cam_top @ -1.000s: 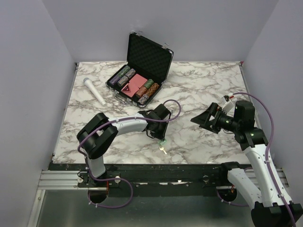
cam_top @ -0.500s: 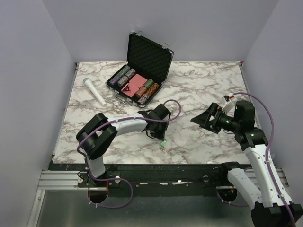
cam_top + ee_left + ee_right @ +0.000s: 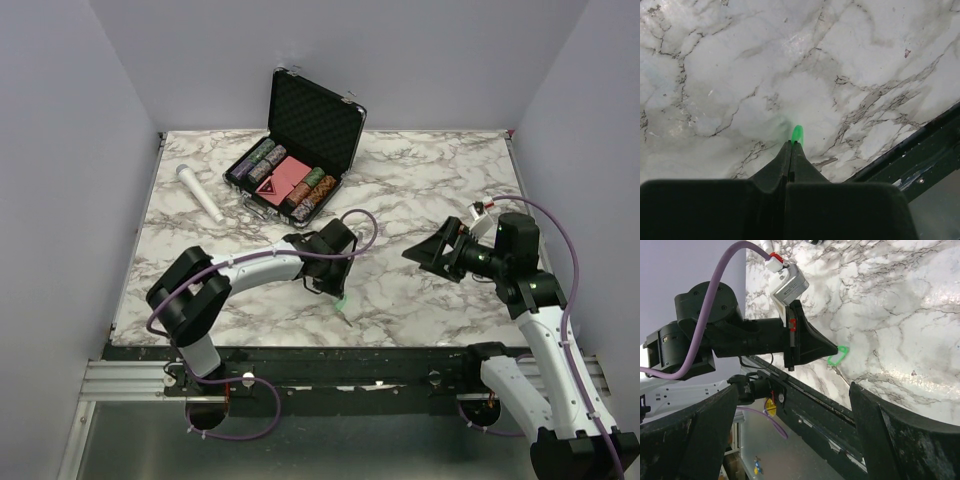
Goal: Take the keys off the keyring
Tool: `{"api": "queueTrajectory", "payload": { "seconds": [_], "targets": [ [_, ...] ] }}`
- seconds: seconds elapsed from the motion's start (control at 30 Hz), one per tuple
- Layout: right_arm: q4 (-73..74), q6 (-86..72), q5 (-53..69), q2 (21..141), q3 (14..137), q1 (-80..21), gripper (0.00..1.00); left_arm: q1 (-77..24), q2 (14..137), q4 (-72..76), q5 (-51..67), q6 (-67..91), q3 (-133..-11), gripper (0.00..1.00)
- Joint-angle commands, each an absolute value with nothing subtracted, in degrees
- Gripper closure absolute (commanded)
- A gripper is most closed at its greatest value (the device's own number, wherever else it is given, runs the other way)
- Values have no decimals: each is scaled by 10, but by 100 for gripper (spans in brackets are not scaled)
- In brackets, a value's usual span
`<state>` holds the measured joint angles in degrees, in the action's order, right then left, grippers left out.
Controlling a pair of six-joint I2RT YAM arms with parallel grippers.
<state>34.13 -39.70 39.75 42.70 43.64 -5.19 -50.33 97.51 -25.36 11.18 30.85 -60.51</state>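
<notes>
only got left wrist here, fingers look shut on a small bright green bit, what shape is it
observer: the bright green plastic piece is an open loop sticking out past the tips of the left gripper.
operator: where's the other arm
observer: the right gripper sits to its right over the marble table, jaws wide open, facing it.
operator: anything else out there
observer: an open black case of poker chips at the far side.

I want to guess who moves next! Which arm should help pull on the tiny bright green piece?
Probably only the left. The right gripper is open, empty and faces the tiny bright green piece; the left gripper is shut on it.
</notes>
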Motion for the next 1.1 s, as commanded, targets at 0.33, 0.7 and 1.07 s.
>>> {"api": "queueTrajectory", "payload": {
  "seconds": [0.33, 0.7, 1.07],
  "targets": [
    [249, -449, 478, 403, 398, -53, 0, -508, 847, -371, 64, 395, -679, 100],
    [30, -543, 495, 313, 347, -54, 0, -516, 722, -474, 18, 515, -783, 100],
    [-191, -574, 490, 406, 415, -54, 1, -517, 650, -514, -33, 613, -901, 100]
  ]
}}
